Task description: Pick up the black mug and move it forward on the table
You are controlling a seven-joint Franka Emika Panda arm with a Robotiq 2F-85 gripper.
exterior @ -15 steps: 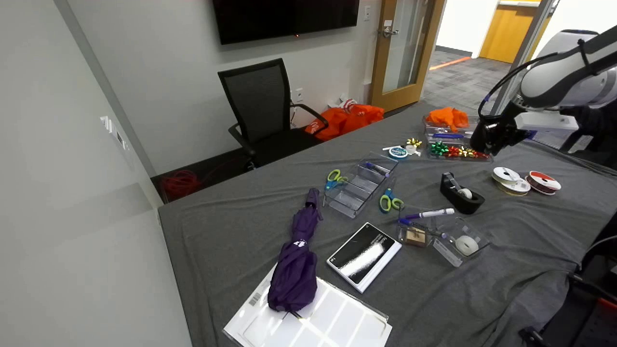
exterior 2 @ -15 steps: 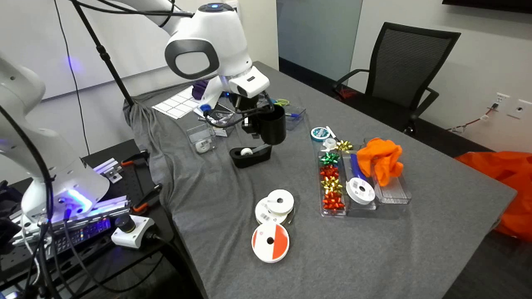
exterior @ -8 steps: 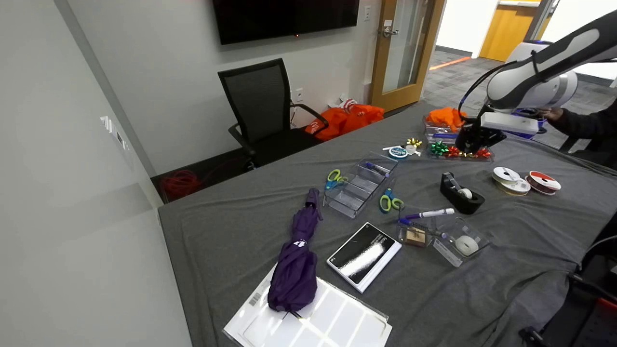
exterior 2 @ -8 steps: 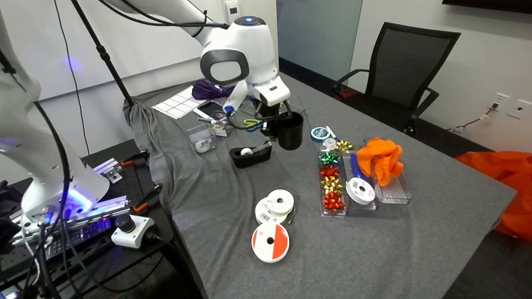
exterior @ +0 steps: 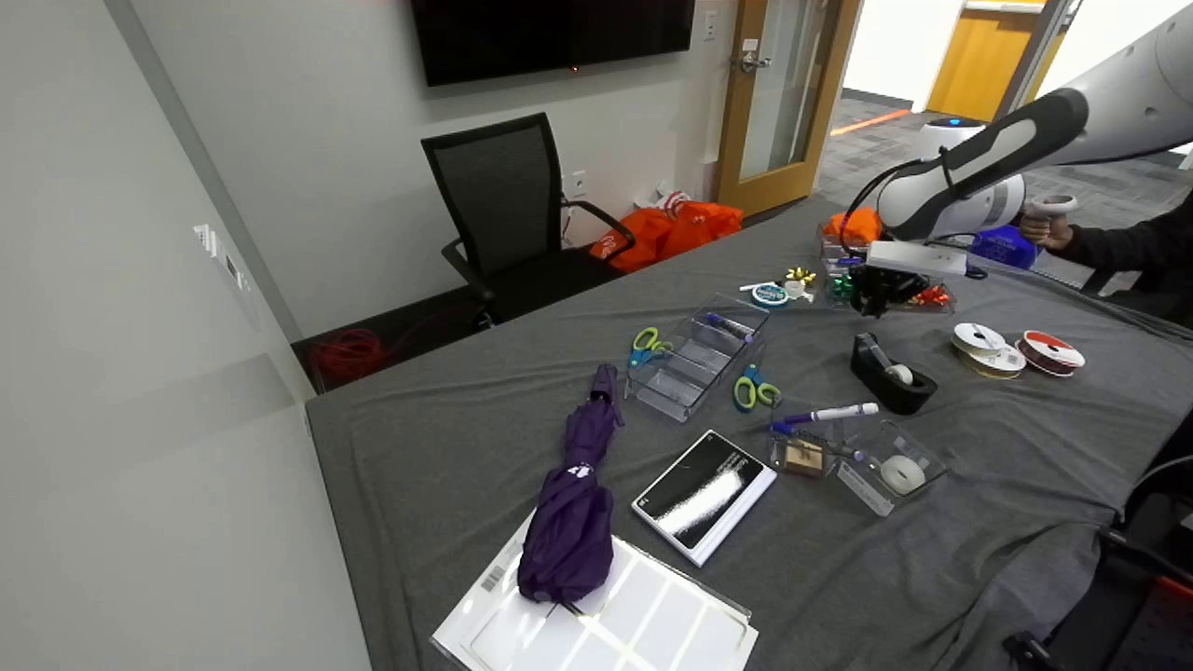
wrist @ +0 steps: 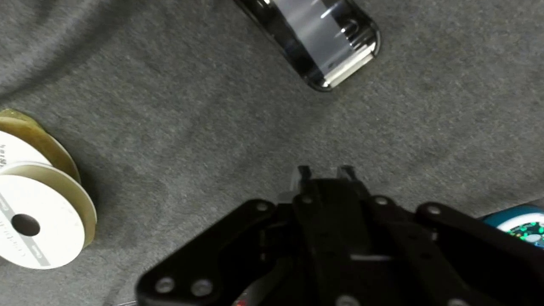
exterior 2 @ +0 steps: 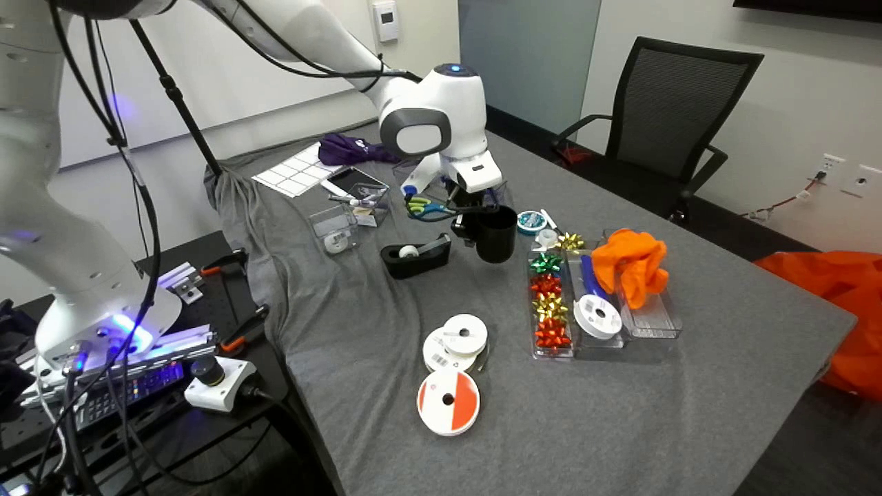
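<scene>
The black mug (exterior 2: 496,235) hangs upright above the table (exterior 2: 586,427), which is covered in dark grey cloth. My gripper (exterior 2: 468,229) is shut on the mug at its side, seemingly at the handle. In an exterior view, the gripper and mug blend into one dark shape (exterior: 876,289) in front of the clear tray of bows. In the wrist view, my fingertips (wrist: 325,173) are close together with a dark piece between them. The mug's body is mostly hidden there behind the black finger links.
A black tape dispenser (exterior 2: 415,259) stands beside the mug. White ribbon spools (exterior 2: 455,342) lie nearer. A clear tray with bows (exterior 2: 550,303) and an orange cloth (exterior 2: 630,265) are close by. A teal ribbon roll (exterior 2: 531,222) and blue-green scissors (exterior 2: 427,207) lie behind.
My arm has carried the mug across and lower, rightward past the tape dispenser in an exterior view and leftward in the opposite view. The mug stays in the gripper. The table items have not moved.
</scene>
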